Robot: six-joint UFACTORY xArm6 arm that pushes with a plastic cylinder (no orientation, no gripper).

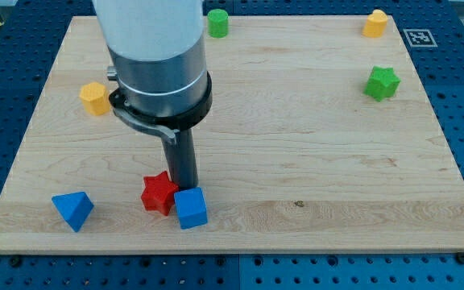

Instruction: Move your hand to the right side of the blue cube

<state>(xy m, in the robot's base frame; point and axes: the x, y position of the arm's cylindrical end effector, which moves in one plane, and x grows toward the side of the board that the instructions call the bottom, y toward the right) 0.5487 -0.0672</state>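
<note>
The blue cube (191,208) lies near the view's bottom, left of centre, on the wooden board (296,161). A red star block (159,192) touches its left side. My tip (185,188) stands just above the blue cube's top edge, between it and the red star, touching or almost touching both. The rod hangs from the large grey and white arm body, which hides the board above it.
A blue triangular block (73,210) lies at the bottom left. A yellow block (95,98) sits at the left. A green cylinder (217,22) is at the top, a yellow block (374,23) at the top right, and a green star (382,83) at the right.
</note>
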